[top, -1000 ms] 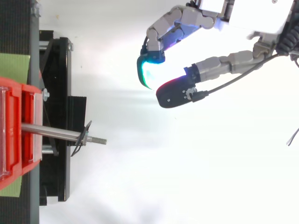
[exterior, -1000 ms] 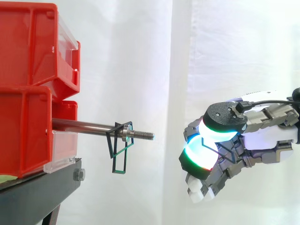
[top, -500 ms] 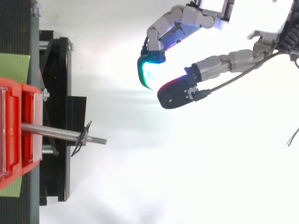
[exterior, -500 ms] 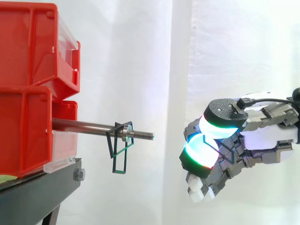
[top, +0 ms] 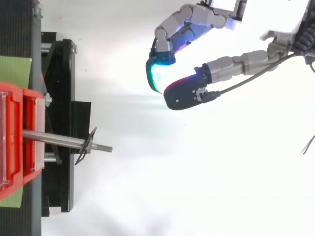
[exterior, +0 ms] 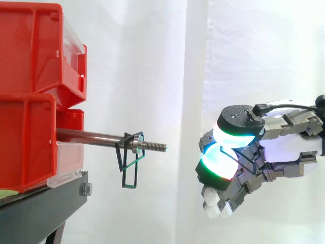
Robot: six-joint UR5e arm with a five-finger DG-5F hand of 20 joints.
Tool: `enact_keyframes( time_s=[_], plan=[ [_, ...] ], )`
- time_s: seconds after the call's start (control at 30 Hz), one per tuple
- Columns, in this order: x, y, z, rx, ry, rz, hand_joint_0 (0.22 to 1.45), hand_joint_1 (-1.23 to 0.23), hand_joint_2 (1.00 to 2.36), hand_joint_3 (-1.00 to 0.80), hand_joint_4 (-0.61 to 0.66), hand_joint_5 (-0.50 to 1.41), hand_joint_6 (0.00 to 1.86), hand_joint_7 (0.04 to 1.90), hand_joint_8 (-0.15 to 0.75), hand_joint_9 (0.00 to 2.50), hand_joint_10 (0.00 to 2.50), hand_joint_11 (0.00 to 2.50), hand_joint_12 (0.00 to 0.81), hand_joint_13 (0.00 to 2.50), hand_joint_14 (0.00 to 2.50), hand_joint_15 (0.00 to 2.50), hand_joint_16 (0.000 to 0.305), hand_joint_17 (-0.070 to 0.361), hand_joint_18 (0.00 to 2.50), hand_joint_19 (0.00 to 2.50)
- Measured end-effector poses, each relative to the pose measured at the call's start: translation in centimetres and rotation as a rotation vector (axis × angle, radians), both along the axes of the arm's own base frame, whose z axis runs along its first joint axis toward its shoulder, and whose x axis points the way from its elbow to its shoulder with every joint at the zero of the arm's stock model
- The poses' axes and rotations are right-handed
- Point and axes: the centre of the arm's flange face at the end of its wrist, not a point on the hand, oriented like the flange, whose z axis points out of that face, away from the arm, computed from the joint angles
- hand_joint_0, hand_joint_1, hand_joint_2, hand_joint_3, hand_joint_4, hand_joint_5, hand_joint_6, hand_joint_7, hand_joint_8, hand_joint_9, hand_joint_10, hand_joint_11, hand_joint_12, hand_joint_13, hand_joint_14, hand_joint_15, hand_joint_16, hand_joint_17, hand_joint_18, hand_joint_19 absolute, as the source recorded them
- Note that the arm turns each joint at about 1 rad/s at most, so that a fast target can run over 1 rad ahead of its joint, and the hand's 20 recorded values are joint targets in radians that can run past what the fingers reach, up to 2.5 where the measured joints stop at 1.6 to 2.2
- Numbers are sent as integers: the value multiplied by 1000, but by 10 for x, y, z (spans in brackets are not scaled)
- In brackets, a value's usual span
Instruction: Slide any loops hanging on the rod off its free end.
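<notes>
A steel rod [exterior: 91, 136] sticks out level from the lower red bin [exterior: 25, 142] toward the right and ends in a threaded free tip [exterior: 157, 147]. Two thin wire loops, one black and one dark green [exterior: 130, 165], hang on it just behind the collar near the tip; they show as a dark tangle [top: 86, 147] from above. My hand [exterior: 284, 147] hovers well right of the tip and a little lower. Its thumb and a finger are curled together, pads [top: 156, 73] almost touching. A thin dark wire loop [exterior: 242, 161] shows pinched between them.
Two red bins [exterior: 35, 46] are stacked on a black stand [exterior: 45, 208] at the left, and the stand's black frame [top: 59, 123] reaches under the rod. A white curtain hangs behind. Open air separates the rod's tip from my hand.
The thumb's pad has shifted slightly up and toward the rod. The rod and the loops hanging on it have not moved.
</notes>
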Motion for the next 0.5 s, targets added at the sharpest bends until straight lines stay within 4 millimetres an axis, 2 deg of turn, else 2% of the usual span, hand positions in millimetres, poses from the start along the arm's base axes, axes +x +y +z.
enact_keyframes(
  time_s=[0.2, 0.5],
  plan=[
    [0, -1, 0, 10, -2, -8, 546, -715, 1024, -30, -45, -117, 909, 1027, 274, 891, 16, 434, 395, 687, 12, 309, 57, 129, 588, 365],
    [0, -3, 0, 26, -7, -17, 542, -720, 1016, 9, -114, -97, 896, 1021, 281, 973, 16, 397, 412, 712, 10, 282, 63, 142, 645, 340]
  ],
)
